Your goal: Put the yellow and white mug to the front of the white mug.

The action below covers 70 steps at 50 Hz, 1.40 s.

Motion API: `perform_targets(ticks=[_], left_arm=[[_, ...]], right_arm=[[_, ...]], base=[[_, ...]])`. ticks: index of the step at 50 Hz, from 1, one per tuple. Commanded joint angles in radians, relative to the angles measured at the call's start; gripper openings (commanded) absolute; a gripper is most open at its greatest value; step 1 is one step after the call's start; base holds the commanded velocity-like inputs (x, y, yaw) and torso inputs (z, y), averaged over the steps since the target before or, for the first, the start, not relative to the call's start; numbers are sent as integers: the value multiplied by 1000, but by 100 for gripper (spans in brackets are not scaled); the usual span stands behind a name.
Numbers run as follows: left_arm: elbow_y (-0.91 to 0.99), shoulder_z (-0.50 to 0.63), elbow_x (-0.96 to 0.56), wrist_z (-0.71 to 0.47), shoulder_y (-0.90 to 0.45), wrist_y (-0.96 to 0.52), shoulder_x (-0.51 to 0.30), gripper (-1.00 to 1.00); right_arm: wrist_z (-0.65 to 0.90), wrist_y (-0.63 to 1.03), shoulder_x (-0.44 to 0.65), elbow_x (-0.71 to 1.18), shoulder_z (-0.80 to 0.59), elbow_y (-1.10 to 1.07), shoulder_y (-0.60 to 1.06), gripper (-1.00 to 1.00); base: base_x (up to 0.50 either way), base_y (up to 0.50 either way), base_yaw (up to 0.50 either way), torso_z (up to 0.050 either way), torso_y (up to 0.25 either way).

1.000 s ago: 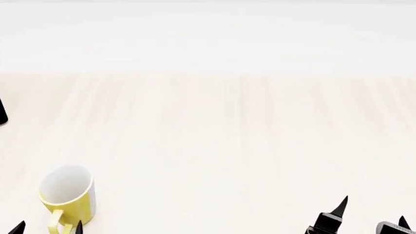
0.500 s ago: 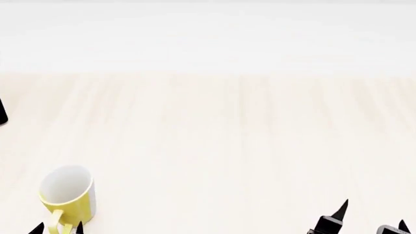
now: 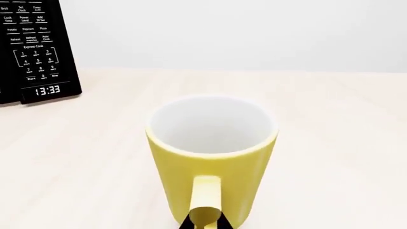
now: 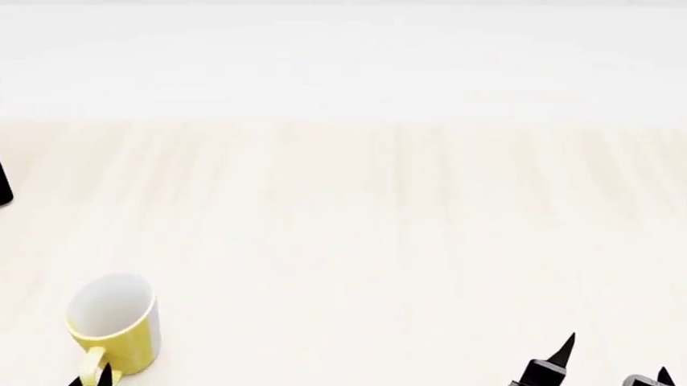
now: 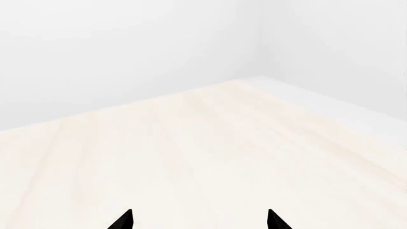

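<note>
The yellow and white mug (image 4: 111, 322) stands upright on the pale wooden table (image 4: 365, 241) at the near left, its yellow handle toward me. In the left wrist view the mug (image 3: 213, 152) fills the middle. My left gripper (image 3: 205, 223) has its two black fingertips pressed on either side of the handle; in the head view it (image 4: 93, 376) shows at the bottom edge. My right gripper (image 4: 615, 363) is open and empty at the near right; its tips stand wide apart in the right wrist view (image 5: 199, 220). The white mug is out of view.
A black microwave with a keypad and clock stands beyond the mug to one side in the left wrist view (image 3: 35, 47); its edge shows at the head view's far left (image 4: 5, 189). A white wall runs along the table's far edge.
My left gripper's fingertips have drawn together from wide apart onto the mug's handle. My right gripper has dropped slightly lower in the head view. The mug has not moved.
</note>
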Motion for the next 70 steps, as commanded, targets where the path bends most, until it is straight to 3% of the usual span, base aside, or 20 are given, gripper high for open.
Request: perform_targets(ticks=[1,12,14,15,17,19,21,24,29,35,41,44,50,70], left_arm=[[-9,9,-21,40,-9,36,-18,-100],[-138,48,-107,295,-132,73,-101,-100],[-202,58,-145,407,-192,81,-130,-100],[-247,77,-178,535,-232,99,-155,-100],[-315,88,-182,626,-286,145,-173,-100],[-412,95,-265,804,-398,92,-193,-100],[-501,132,-256,919,-481,90,-206,-100],[-650,192,-282,1130,-645,-61,-231,-100],[-1018,208,-249,1237,-867,-1,-166,-100],[-1176,185,-254,1314,-987,21,-134,-100],[-1160,198,-215,1338,-971,56,-101,-100],[-958,225,-209,1316,-890,-17,-111,-100],[-796,247,-224,1330,-835,-77,-104,-100],[-741,233,-255,1336,-733,-25,-99,-100]], right_arm=[[3,-5,3,6,-1,3,-2,100],[6,-4,4,7,-10,6,3,100],[8,0,7,8,-10,1,3,100],[9,1,8,8,-10,-1,3,100],[9,0,9,10,-9,1,4,100],[9,-2,8,10,-11,9,8,100],[9,-2,8,10,-12,10,10,100],[9,-2,10,6,-19,13,15,100],[7,-21,10,-8,-28,48,19,100],[17,-27,16,-16,-28,49,11,100],[18,-29,18,-15,-29,56,17,100],[18,-30,17,-14,-32,47,10,100],[17,-30,16,-11,-37,50,13,100],[17,-44,19,-1,-38,66,5,100]], base=[[0,0,0,0,0],[0,0,0,0,0],[0,0,0,0,0],[0,0,0,0,0],[0,0,0,0,5],[0,0,0,0,0],[0,0,0,0,0],[0,0,0,0,0],[0,0,0,0,0],[0,0,0,0,0],[0,0,0,0,0],[0,0,0,0,0],[0,0,0,0,2],[0,0,0,0,0]])
